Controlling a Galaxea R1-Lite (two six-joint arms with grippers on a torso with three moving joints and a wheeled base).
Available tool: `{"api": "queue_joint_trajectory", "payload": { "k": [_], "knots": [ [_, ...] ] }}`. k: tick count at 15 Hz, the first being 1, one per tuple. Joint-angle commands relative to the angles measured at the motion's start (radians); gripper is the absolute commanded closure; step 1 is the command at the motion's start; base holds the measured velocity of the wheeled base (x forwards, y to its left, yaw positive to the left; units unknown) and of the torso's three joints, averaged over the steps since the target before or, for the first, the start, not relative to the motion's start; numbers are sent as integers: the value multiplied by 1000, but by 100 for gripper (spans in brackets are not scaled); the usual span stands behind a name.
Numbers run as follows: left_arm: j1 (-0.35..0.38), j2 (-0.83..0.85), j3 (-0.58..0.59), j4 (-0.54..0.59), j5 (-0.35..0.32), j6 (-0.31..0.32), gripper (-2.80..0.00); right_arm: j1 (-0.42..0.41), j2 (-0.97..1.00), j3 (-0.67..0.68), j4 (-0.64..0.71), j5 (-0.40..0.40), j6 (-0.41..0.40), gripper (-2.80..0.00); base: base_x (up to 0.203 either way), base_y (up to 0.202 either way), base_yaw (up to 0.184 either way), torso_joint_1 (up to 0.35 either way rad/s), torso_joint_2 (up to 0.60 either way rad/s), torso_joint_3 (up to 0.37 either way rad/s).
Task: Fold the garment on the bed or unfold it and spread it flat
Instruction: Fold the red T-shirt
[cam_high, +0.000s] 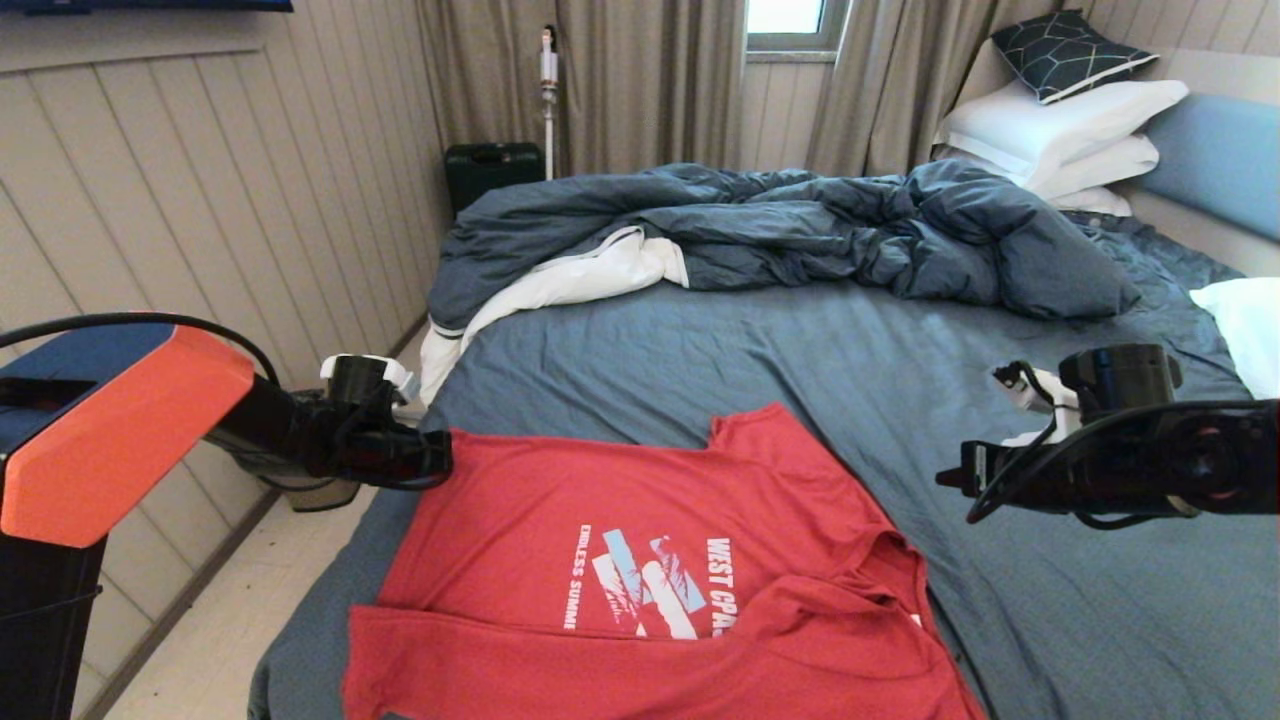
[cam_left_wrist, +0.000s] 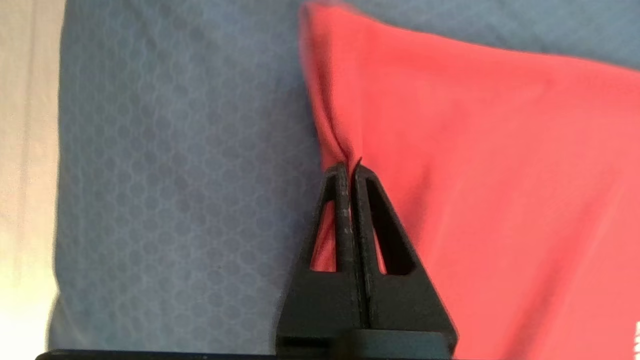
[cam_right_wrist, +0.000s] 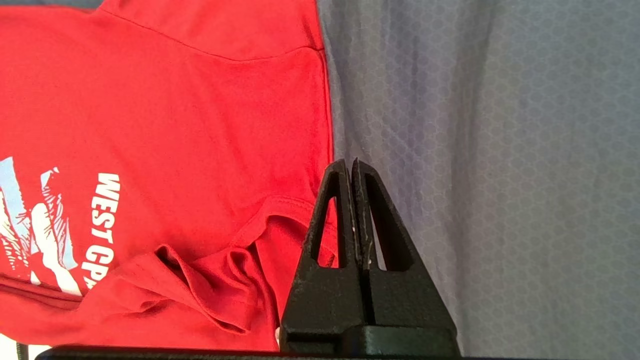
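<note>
The garment (cam_high: 620, 520) is a red T-shirt with white "WEST COAST" lettering, lying on the slate-blue sheet of the bed (cam_high: 900, 350). Its near edge is folded over part of the chest graphic. My left gripper (cam_high: 440, 465) is at the shirt's far left corner, and in the left wrist view it (cam_left_wrist: 350, 167) is shut on a pinched fold of the red cloth (cam_left_wrist: 500, 175). My right gripper (cam_high: 945, 478) hovers over the sheet to the right of the shirt. It (cam_right_wrist: 348, 162) is shut with nothing in it, just beside the shirt's edge (cam_right_wrist: 175, 125) near the rumpled collar.
A rumpled dark blue duvet (cam_high: 800, 225) with white lining lies across the far half of the bed. White pillows (cam_high: 1060, 130) are stacked at the far right, and another (cam_high: 1245, 325) sits at the right edge. The floor (cam_high: 230, 620) and a panelled wall run along the left.
</note>
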Motion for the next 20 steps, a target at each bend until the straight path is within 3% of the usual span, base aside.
{"api": "queue_joint_trajectory", "payload": {
  "k": [1,7,13,14,18,20],
  "knots": [
    [-4,-15,29,-36,0,0,0,0,-3,3,-2,1,0,0,0,0,0,0,0,0],
    [-6,-114,133,-116,0,-46,0,8,32,-18,-1,1,5,0,0,0,0,0,0,0],
    [-6,-163,209,-171,0,-51,0,43,173,-157,1,-4,25,0,0,0,0,0,0,0],
    [-6,-161,210,-172,0,-51,0,46,195,-183,1,-5,28,-280,0,0,0,0,0,0],
    [-6,-157,205,-172,0,-51,0,72,247,-255,1,-8,39,-280,0,0,0,0,0,0],
    [-5,-153,203,-174,2,-51,0,101,253,-272,1,-8,85,-280,0,0,0,0,0,0]
  ]
}}
